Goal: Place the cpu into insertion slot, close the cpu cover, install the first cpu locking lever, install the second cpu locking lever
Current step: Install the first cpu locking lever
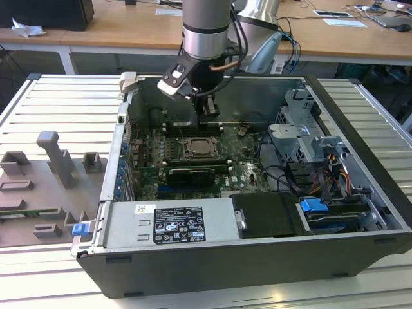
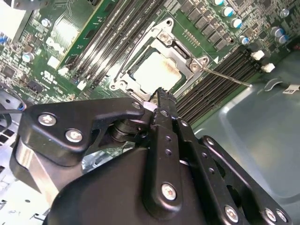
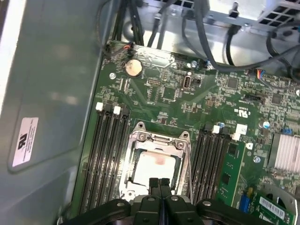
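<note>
Your arm reaches down into the open pc case (image 1: 212,270), which sits on the ribbed worktop (image 1: 38,277). The claw (image 1: 207,119) hangs over the green board (image 1: 241,167), close to the socket area. Claw state: in the first wrist view the two black fingertips (image 3: 153,185) are pressed together, no gap btw them, nothing pinched. The cpu (image 3: 155,168) isn't in the claw; it lies flat in the insertion slot (image 3: 131,174), pale top up, approx in the middle of the board btw two banks of long black memory slots (image 3: 105,150). The cpu cover (image 3: 159,140) is down around it, and you see the chip through the cover's window in both wrist views. The claw tip (image 2: 161,95) lines up w/ one edge of the cover (image 2: 180,52) and the chip (image 2: 154,72); whether it touches them, can't tell. In the second wrist view a thin metal locking lever (image 2: 225,77) runs from a corner of the socket out across the memory slots; raised or lying flat, can't tell. Elsewhere on the board there's a coin cell (image 3: 133,67) near the case wall and a finned heat sink (image 3: 287,152). On the worktop at the exterior view's left you've got grey fixtures (image 1: 55,158), right beside the case.
</note>
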Controlling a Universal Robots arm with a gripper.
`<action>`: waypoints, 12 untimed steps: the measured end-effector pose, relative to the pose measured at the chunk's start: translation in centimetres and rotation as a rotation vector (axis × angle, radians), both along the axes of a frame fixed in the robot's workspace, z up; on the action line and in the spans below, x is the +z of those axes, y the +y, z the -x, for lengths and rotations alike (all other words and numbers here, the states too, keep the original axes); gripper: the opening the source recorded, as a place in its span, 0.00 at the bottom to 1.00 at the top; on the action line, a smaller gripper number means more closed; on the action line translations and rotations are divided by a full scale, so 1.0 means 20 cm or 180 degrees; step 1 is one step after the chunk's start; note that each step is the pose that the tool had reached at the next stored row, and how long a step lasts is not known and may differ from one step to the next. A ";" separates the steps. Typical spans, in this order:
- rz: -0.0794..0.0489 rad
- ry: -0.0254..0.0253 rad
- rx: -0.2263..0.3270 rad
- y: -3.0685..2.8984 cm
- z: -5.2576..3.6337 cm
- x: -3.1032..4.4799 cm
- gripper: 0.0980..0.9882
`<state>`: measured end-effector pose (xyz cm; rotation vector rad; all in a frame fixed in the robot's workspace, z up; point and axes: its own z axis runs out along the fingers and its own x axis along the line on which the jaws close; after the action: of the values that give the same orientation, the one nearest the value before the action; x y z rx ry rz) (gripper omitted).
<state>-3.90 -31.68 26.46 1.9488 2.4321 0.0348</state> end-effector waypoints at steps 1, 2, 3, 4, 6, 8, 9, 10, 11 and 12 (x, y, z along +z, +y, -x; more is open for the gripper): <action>0.0000 0.0000 0.0019 0.000 0.000 0.000 0.01; 0.0000 0.0000 0.0046 0.000 0.000 0.000 0.01; 0.0000 0.0000 0.0122 0.000 0.000 0.000 0.01; 0.0000 0.0000 0.0194 0.000 0.001 0.000 0.01; 0.0000 0.0000 0.0288 0.000 0.000 0.000 0.01; 0.0000 0.0000 0.0395 0.000 0.000 0.000 0.01; 0.0000 0.0000 0.0453 0.000 0.000 0.000 0.01; 0.0000 0.0000 0.0559 0.000 0.000 0.000 0.01; 0.0000 0.0000 0.0630 0.000 0.000 0.000 0.01; 0.0000 0.0000 0.0681 0.000 0.000 0.000 0.01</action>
<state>-3.91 -31.68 26.46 1.6794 2.6283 0.0386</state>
